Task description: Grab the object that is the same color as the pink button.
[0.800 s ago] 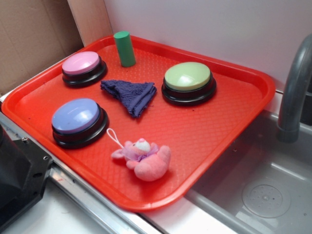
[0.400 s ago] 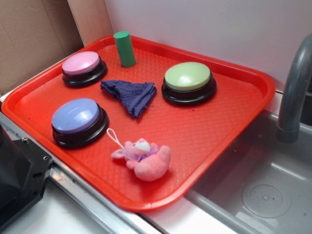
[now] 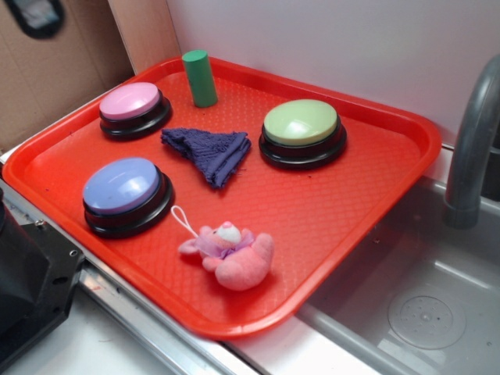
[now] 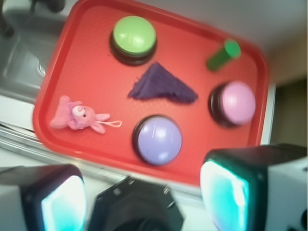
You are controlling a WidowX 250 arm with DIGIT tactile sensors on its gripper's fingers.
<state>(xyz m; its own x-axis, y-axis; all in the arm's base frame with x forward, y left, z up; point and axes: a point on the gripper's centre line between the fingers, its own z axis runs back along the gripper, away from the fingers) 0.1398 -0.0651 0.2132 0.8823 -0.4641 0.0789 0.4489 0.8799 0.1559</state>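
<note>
The approach step is in hand: the claw [image 4: 144, 192] is held open and empty, high above the tray [image 3: 375, 203]. The pink plush toy [image 3: 233, 254] lies near the tray's front edge, well apart from the pink button [image 3: 131, 103]. For the next move, the claw is to be lowered over the pink button and closed.

A dark blurred shape [image 3: 33, 16] is now showing at the top left corner of the outside view, over the cardboard [image 3: 55, 74], where only bare cardboard was showing before.
</note>
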